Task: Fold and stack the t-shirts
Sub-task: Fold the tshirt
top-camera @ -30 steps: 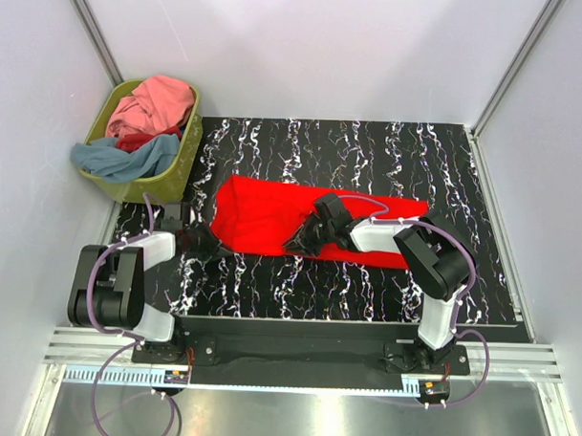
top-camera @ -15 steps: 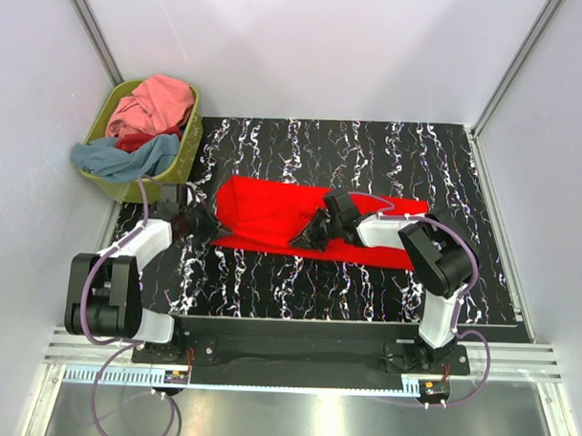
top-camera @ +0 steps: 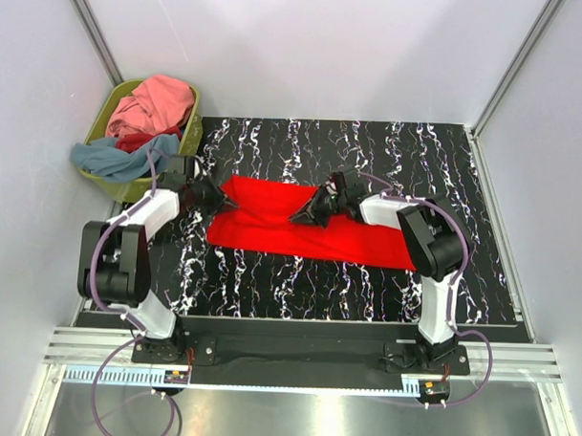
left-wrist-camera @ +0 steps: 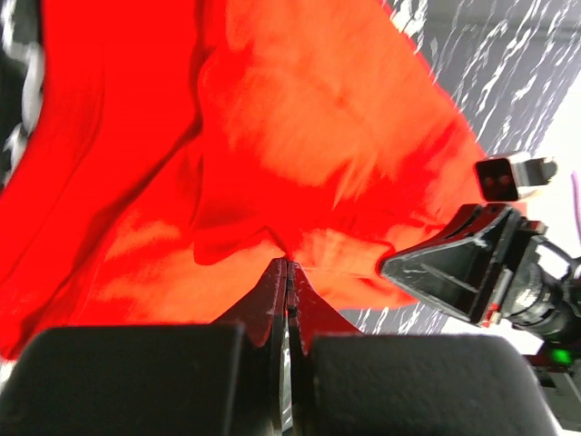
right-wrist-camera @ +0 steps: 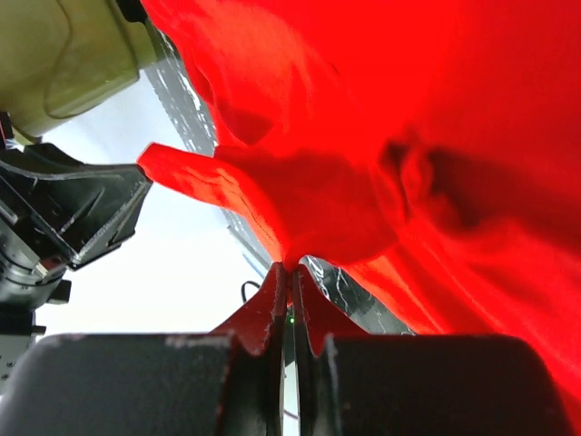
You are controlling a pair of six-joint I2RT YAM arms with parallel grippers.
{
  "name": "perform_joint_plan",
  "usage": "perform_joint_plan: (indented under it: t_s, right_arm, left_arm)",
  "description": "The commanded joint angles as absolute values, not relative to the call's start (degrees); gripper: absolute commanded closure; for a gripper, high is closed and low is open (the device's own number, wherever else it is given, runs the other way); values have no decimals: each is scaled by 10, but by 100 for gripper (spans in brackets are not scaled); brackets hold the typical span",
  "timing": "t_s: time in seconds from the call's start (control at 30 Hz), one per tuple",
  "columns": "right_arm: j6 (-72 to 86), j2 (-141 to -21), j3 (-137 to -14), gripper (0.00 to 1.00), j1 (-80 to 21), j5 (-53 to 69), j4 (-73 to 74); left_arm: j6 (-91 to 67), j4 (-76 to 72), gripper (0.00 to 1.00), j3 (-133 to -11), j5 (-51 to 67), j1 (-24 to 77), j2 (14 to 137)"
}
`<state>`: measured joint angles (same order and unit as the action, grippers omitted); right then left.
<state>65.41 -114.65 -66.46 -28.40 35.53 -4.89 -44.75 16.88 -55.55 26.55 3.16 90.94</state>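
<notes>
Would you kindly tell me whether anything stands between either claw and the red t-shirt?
Nothing visible does: the left claw and the right claw are each shut directly on cloth of the red t-shirt, with no other object between them.

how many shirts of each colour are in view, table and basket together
bright red shirt, on the table: 1
pink shirt, in the basket: 1
grey-blue shirt, over the basket rim: 1
dark red shirt, mostly buried in the basket: 1
total: 4
</notes>
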Motion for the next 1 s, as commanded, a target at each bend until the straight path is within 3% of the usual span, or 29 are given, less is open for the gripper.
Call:
perform_joint_plan:
  t_s: [0.0, 0.5, 0.97]
  right_arm:
    - [639, -1172, -710, 99, -266, 403, -60]
    - [628, -1273, -832, 96, -229, 481, -50]
    - [605, -1339, -912, 95, -204, 519, -33]
  left_arm:
    - [-454, 162, 100, -603, 270, 32, 940]
    - [-457, 173, 100, -706, 271, 32, 1034]
    - [-458, 181, 100, -722, 265, 25, 1068]
